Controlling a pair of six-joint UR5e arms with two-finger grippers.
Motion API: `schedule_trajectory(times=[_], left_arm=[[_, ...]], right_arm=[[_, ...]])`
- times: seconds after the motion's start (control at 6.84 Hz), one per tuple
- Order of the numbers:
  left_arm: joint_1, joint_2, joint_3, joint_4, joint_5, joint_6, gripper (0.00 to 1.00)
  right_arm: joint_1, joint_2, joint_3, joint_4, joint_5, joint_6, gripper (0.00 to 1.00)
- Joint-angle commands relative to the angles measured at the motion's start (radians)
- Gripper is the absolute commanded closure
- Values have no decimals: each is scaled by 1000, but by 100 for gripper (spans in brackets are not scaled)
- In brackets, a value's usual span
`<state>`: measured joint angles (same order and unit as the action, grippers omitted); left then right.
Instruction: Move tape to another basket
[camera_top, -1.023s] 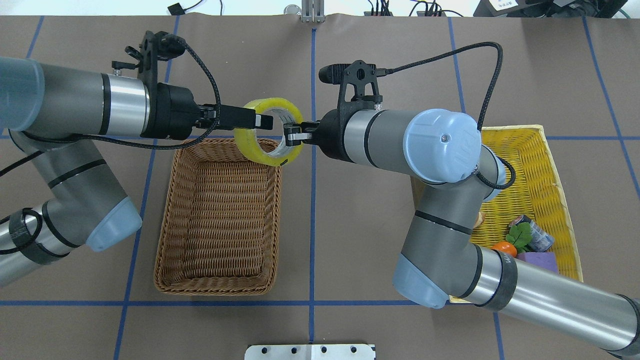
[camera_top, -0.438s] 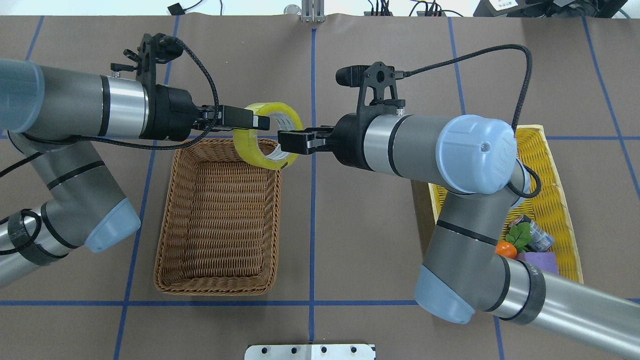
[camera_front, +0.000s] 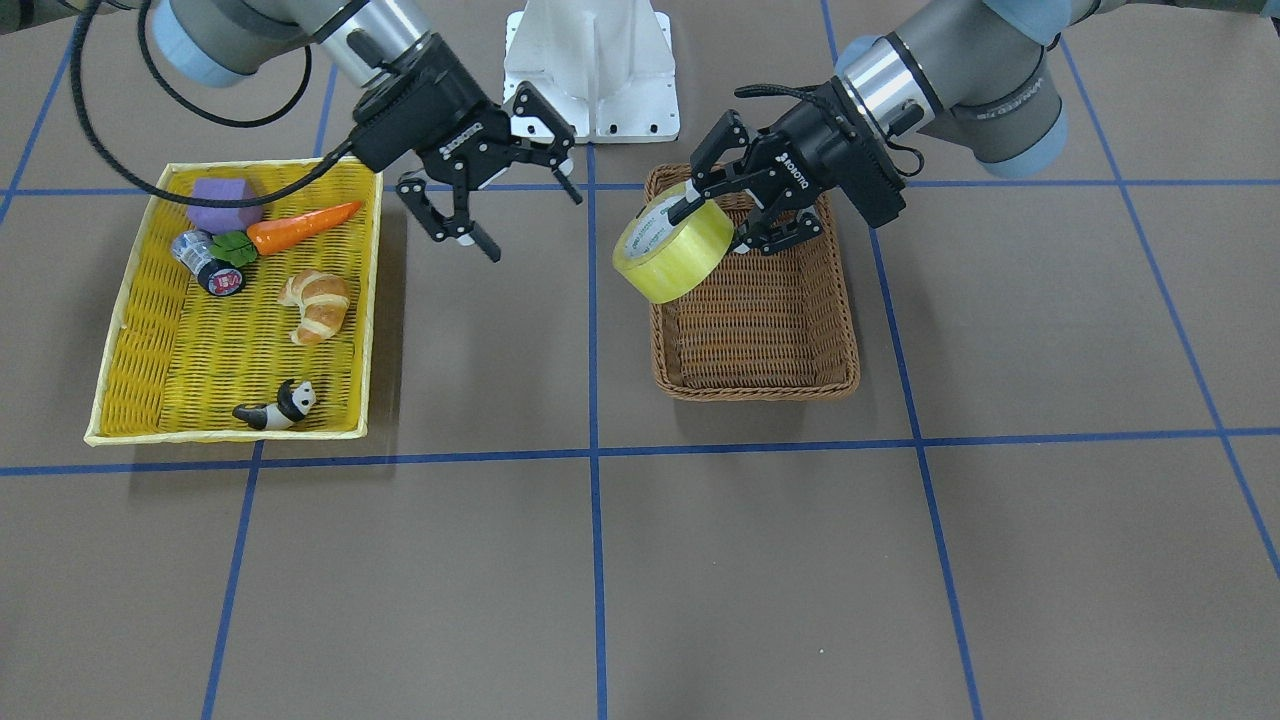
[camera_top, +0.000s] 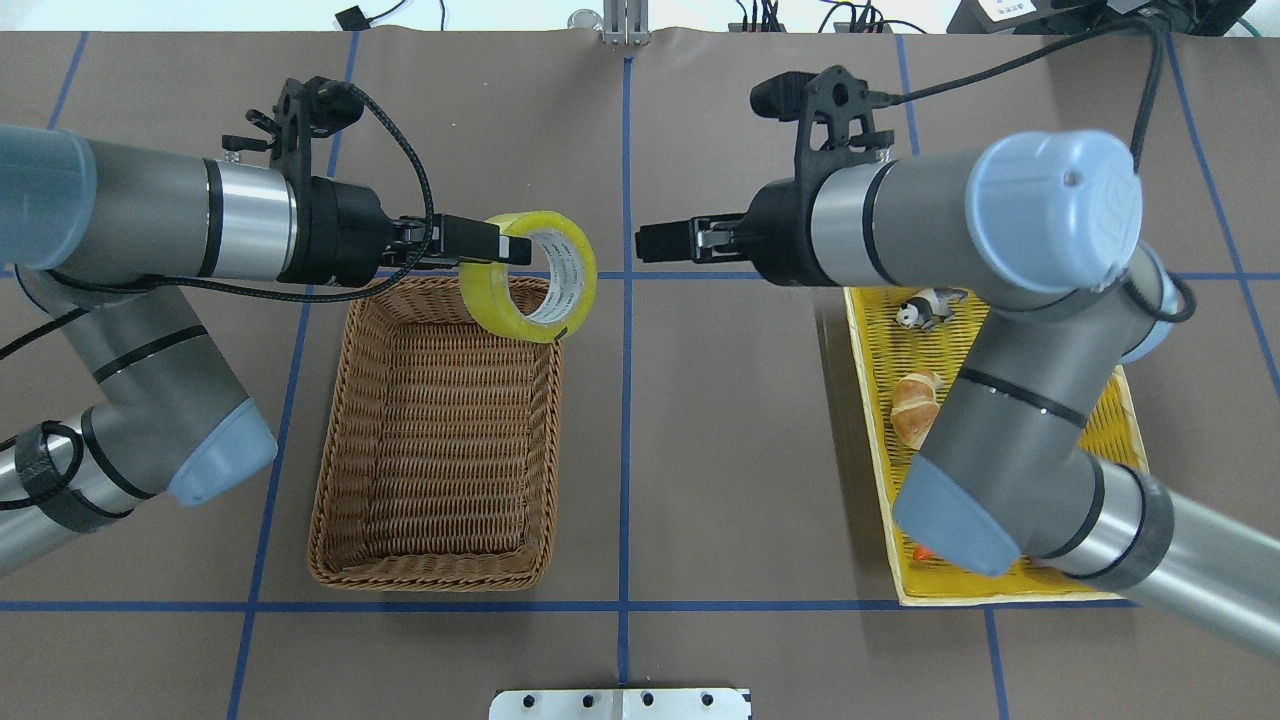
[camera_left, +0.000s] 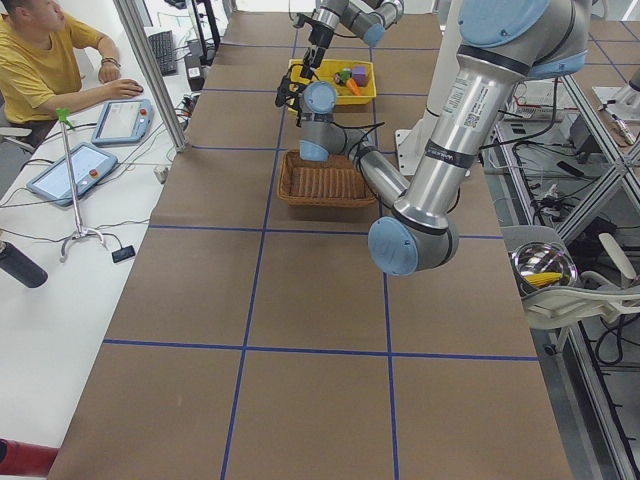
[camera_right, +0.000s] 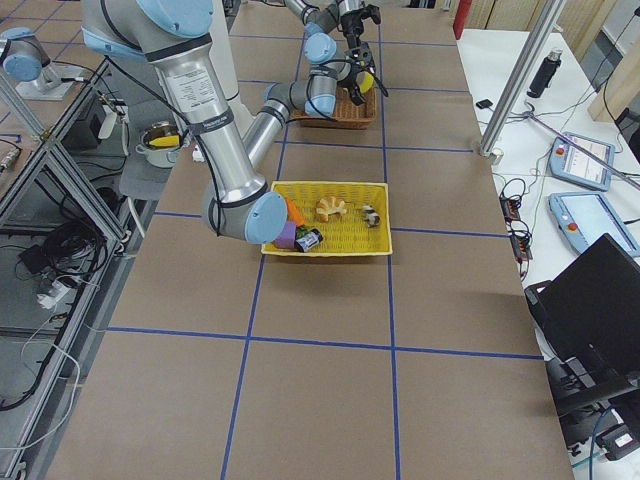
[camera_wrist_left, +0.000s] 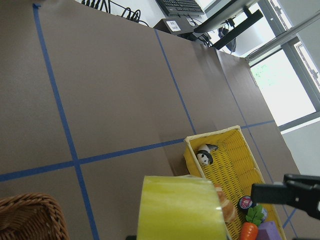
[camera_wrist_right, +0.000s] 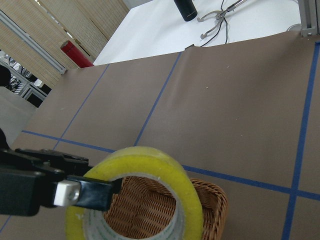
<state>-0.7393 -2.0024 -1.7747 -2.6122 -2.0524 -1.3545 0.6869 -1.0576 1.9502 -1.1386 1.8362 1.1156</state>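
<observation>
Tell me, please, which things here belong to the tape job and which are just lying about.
Job: tape, held by the left gripper over an edge of the brown wicker basket.

Lying about: yellow tray, purple block, carrot, croissant, panda figure, small can.

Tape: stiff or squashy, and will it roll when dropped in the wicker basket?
Probably stiff: the tape looks round while the left gripper pinches one wall. Held tilted near the basket rim, it may land on edge and roll, though the deep walls should contain it.
</observation>
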Motion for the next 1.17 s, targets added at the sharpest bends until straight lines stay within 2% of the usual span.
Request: schedule_trajectory(times=[0.0, 0.29, 0.44, 0.58, 0.73, 1.02], left_arm=[[15, 33, 1, -55, 1, -275, 100], [31, 85, 96, -232, 32, -554, 100], [76, 86, 168, -324, 66, -571, 100], [159, 86, 222, -395, 171, -571, 100], [193, 88, 244, -428, 216, -571, 100], [193, 158, 247, -494, 216, -558, 100]], right_arm=[[203, -1, -45, -263, 134, -75, 0], [416, -18, -118, -434, 350, -442, 0], [506, -51, -120, -513, 394, -567, 0], [582, -109, -125, -520, 432, -709, 0], [644, -145, -138, -544, 451, -825, 0], [666, -157, -140, -583, 448, -899, 0]])
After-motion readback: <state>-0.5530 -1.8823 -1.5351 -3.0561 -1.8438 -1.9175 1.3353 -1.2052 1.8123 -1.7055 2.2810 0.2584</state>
